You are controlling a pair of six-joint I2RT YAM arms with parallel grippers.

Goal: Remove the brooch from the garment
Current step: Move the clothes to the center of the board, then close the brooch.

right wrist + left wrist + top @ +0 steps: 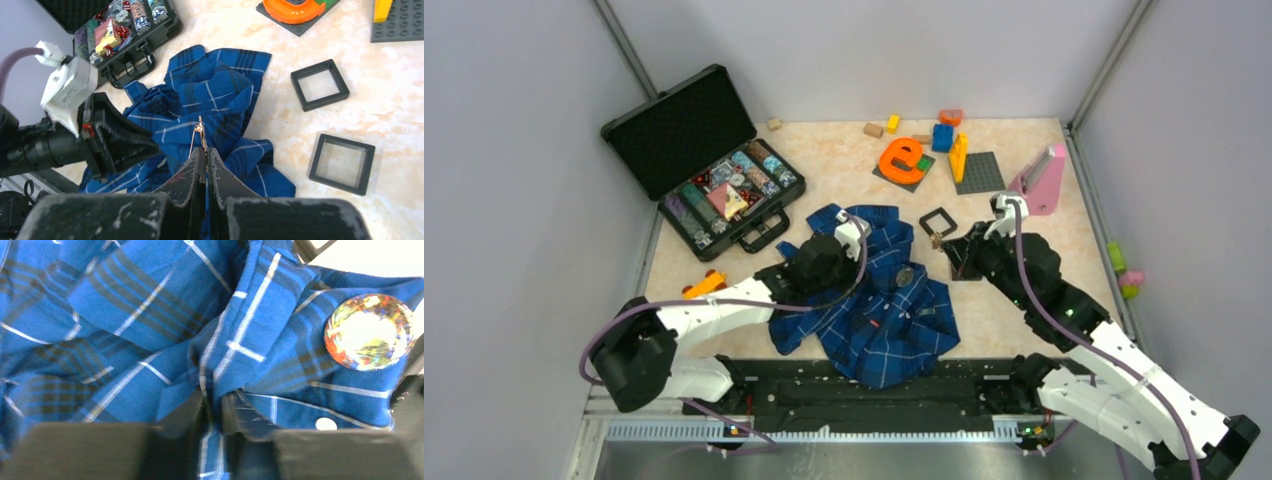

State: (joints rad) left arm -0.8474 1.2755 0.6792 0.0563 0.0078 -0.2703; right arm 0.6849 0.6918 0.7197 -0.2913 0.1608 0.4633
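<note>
Shirt [894,330] is bunched up on the worktop [844,180] between both arms, seen from up top. We spot the brooch [905,276] sitting on it, a bit right of its middle.

Left wrist cam: the left pincer [212,412] looks to be pinching a fold of the plaid. The brooch is round and shiny on the cloth, just up and right of it.

Right wrist cam: the right pincer [205,150] is pressed together, nipping a thin gold pin [199,131] at its tips. We see two black square frames [320,84] on the worktop to its right.
</note>
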